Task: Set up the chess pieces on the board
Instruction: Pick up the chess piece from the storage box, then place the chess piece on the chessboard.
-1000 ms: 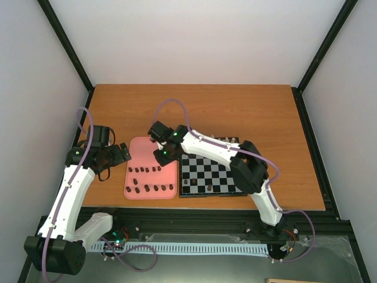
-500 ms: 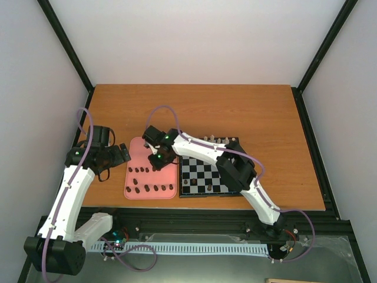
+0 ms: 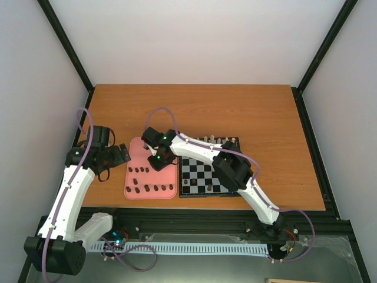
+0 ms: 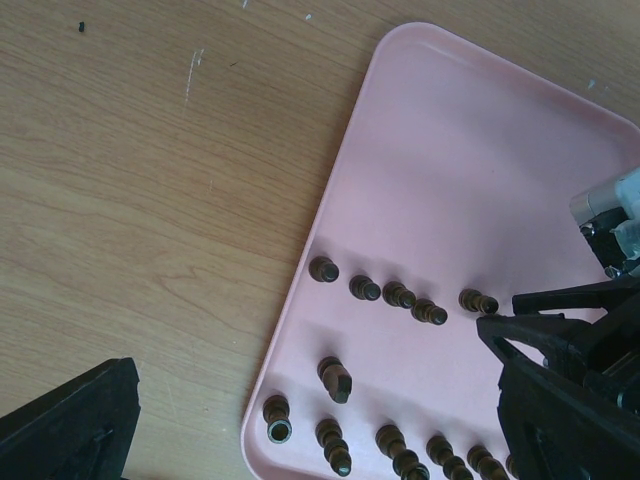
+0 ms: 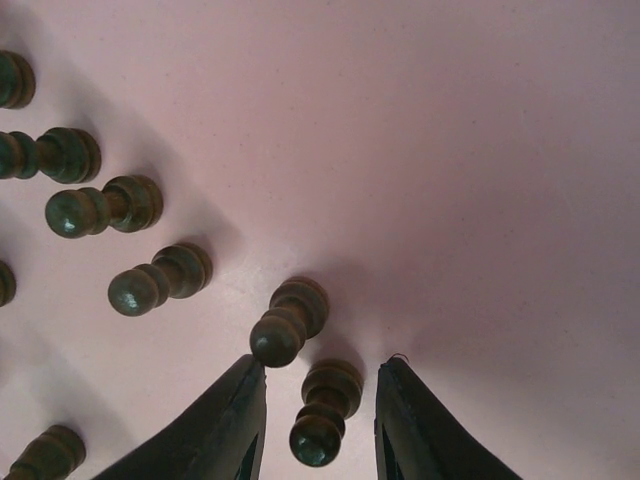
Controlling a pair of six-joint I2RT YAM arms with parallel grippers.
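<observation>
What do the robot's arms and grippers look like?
The left arm and right arm have white tubular links and black joints, each with a looping purple cable. Green lights dot the right arm. The left gripper and right gripper are black, fingers tapered.

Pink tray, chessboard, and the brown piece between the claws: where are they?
pink tray [image 3: 136, 154], top view, its bare far part
chessboard [image 3: 200, 172], top view, its checkered squares
brown piece [image 5: 324, 412], right wrist view, its middle stem
</observation>
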